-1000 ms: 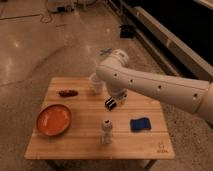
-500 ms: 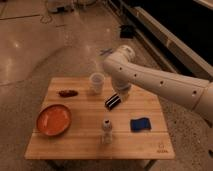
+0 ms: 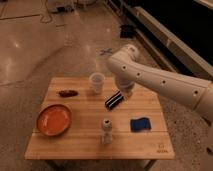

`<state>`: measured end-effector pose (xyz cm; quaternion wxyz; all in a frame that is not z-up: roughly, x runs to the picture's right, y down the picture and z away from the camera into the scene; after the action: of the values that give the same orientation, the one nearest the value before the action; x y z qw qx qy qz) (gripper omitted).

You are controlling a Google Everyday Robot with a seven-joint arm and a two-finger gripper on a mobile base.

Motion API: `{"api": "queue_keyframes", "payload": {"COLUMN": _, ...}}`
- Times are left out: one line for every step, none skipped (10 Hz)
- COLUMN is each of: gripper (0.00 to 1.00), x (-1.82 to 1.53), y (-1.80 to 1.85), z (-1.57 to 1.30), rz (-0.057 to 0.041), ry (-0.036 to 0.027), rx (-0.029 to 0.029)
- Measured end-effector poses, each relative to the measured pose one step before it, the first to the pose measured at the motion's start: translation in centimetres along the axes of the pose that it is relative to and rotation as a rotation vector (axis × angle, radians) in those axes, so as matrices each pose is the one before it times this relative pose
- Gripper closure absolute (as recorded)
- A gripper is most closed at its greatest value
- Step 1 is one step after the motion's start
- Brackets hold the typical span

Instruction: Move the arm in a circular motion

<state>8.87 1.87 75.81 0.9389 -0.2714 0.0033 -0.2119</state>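
One arm [image 3: 160,82] does all the work here: a glossy white limb of thick rounded segments reaching in from the right edge of the view, bending at a bulbous joint above the far side of the tabletop [image 3: 85,137] and dropping down to the tool [image 3: 113,100]. A dark, striped piece lies on the middle of the tabletop, tilted so that its long axis runs from upper right to lower left; the tool is the white gripper at the arm's end, hanging above it. Whether it is spread or pressed together I cannot tell; it appears to carry nothing.

The relation that matters for a circular sweep is what surrounds the tool. The translucent cup [image 3: 96,82] stands just beside it, up and to the left, the closest thing to it after the striped piece. The small white bottle [image 3: 106,131] stands nearer the camera, a little apart. The blue cloth [image 3: 140,124] lies toward the near right, the orange plate [image 3: 53,119] well apart at the left, and a small dark reddish item [image 3: 67,93] lies beyond the plate near the far left edge.

Since the task involves no object, my judgement is that the circle should stay above the cup's rim and the bottle's top; the cup looks the likeliest to be clipped.
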Motion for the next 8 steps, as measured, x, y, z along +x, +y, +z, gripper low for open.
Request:
{"api": "queue_keyframes", "payload": {"gripper": 0.59, "x": -0.712, "y": -0.609, "z": -0.057, "rz": 0.00427, "ry": 0.00111, "rx": 0.00453}}
{"api": "queue_keyframes", "payload": {"gripper": 0.59, "x": 0.254, "y": 0.467, "z": -0.079, "rz": 0.0044, "ry": 0.00966, "rx": -0.00832}}
{"api": "queue_keyframes", "payload": {"gripper": 0.59, "x": -0.427, "y": -0.409, "z": -0.298, "rz": -0.01252, "ry": -0.00877, "rx": 0.00683}}
{"api": "queue_keyframes", "payload": {"gripper": 0.59, "x": 0.265, "y": -0.675, "z": -0.004, "rz": 0.00152, "ry": -0.0018, "rx": 0.00133}}
{"api": "queue_keyframes", "payload": {"gripper": 0.59, "x": 0.531, "y": -0.663, "z": 0.303, "rz": -0.00836, "ry": 0.00207, "rx": -0.00121}}
{"api": "queue_keyframes", "payload": {"gripper": 0.59, "x": 0.715, "y": -0.211, "z": 0.628, "rz": -0.00563, "ry": 0.00293, "rx": -0.00358}}
{"api": "queue_keyframes", "payload": {"gripper": 0.59, "x": 0.209, "y": 0.232, "z": 0.263, "rz": -0.00313, "ry": 0.00295, "rx": -0.00412}}
{"api": "queue_keyframes", "payload": {"gripper": 0.59, "x": -0.232, "y": 0.37, "z": 0.209, "rz": -0.00504, "ry": -0.00168, "rx": 0.0029}}
